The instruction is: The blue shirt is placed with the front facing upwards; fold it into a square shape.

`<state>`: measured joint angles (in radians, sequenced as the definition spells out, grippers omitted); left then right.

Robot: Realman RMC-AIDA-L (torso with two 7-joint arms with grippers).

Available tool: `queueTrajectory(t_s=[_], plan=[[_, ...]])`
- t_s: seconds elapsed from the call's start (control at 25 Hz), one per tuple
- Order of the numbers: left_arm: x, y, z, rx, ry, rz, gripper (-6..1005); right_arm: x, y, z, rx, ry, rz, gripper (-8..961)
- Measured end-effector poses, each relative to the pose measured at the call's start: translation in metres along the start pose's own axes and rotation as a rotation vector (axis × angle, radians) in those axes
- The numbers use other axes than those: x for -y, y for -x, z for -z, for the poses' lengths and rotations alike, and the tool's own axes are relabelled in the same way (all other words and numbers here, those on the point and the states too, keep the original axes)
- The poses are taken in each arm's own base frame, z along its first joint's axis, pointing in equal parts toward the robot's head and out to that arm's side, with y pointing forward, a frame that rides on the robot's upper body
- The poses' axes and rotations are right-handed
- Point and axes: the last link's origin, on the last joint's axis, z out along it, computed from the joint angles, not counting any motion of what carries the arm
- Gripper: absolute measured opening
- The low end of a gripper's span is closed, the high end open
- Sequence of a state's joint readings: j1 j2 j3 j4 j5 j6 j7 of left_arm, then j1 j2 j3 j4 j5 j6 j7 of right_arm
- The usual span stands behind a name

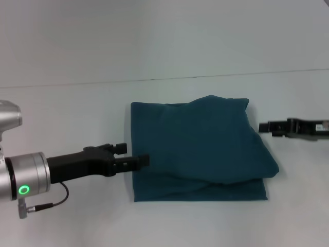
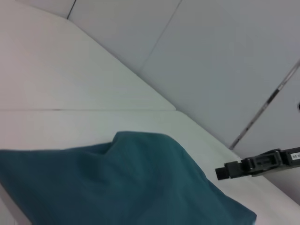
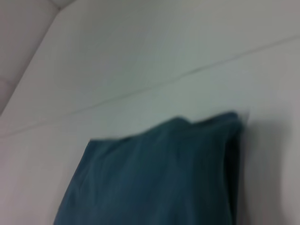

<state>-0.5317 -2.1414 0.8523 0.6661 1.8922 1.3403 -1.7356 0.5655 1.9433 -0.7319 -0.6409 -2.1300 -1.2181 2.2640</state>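
A plain white bench (image 1: 61,221) fills the scene, with a faint seam running across its top. At the left, the black left hand (image 1: 138,160) reaches in level, its fingers wide open at the left edge of the cloth; they pinch no fabric. The dark teal-blue cotton shirt (image 1: 198,149) lies mid-bench, folded into a rough, puffy square, no print showing. At the right, the black right hand (image 1: 264,126) sits just beside the shirt, apart from it; its fingers are partly open.
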Motion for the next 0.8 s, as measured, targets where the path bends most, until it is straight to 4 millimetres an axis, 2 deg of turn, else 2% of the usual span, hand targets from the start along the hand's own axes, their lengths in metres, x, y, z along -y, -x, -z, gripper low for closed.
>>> queueTrajectory(t_s=[0.12,0.4,0.8], plan=[[-0.002,0.003,0.0,0.019,0.013,0.0,963,0.004,-0.012,0.007,-0.035,0.022,-0.023,576],[-0.006,0.012,-0.001,0.073,0.036,0.002,963,0.013,-0.025,0.021,-0.075,0.026,-0.049,572],[-0.006,0.017,-0.003,0.084,0.034,0.018,963,0.011,-0.027,0.018,-0.124,0.015,-0.044,568]])
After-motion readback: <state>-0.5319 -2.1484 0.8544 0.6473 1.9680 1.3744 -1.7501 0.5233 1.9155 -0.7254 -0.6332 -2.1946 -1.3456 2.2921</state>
